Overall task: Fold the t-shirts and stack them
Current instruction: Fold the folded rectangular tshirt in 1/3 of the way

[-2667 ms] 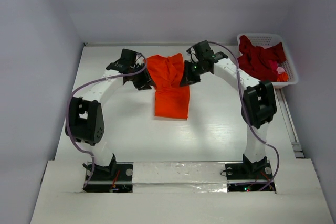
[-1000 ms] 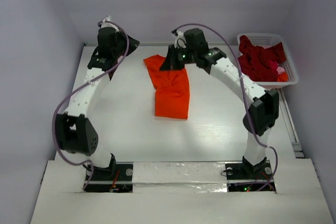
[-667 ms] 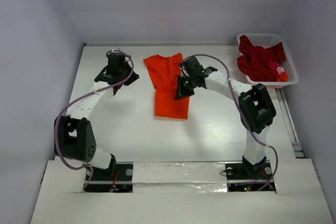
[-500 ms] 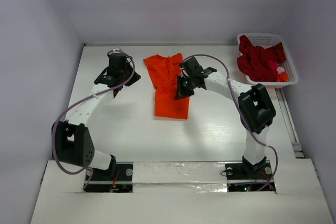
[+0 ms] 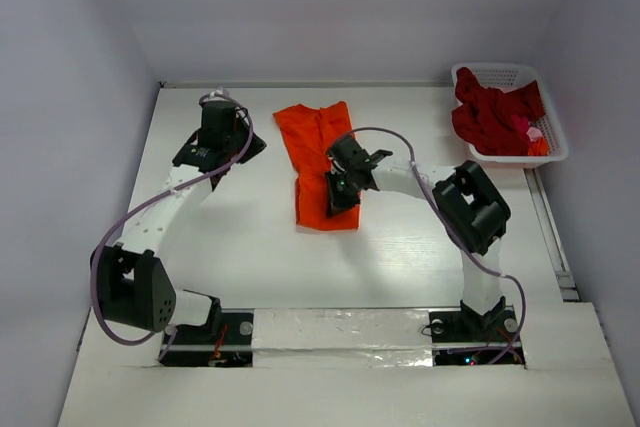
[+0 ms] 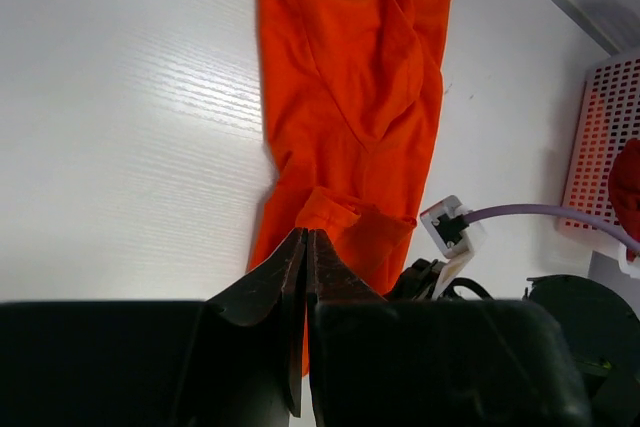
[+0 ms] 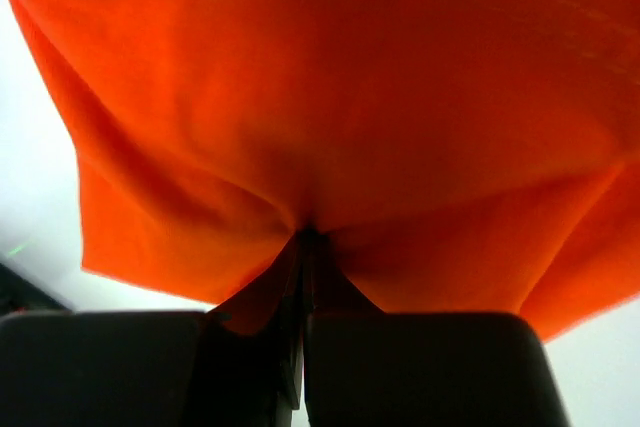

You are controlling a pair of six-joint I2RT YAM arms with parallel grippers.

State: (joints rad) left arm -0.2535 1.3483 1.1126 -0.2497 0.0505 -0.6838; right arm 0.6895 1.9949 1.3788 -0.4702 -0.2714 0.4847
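Observation:
The bright orange-red t-shirt (image 5: pixel 318 147) lies in a long narrow fold at the table's middle; it also shows in the left wrist view (image 6: pixel 350 77) and fills the right wrist view (image 7: pixel 330 97). My right gripper (image 5: pixel 336 193) is low at the shirt's lower right edge, shut on a pinch of its cloth (image 7: pixel 303 237), which puckers around the tips. My left gripper (image 5: pixel 238 147) is shut and empty (image 6: pixel 305 239), raised to the left of the shirt and apart from it. Dark crimson t-shirts (image 5: pixel 495 112) with a bit of pink are heaped in the basket.
The white lattice basket (image 5: pixel 548 152) stands at the far right against the wall; its side shows in the left wrist view (image 6: pixel 600 137). Grey walls close in the table on the left, back and right. The right arm's purple cable arcs over the shirt's right side.
Both grippers left the shirt's upper sides. The left went up and back, then settled left of the shirt. The right came down the shirt's right edge and shut on its lower part.

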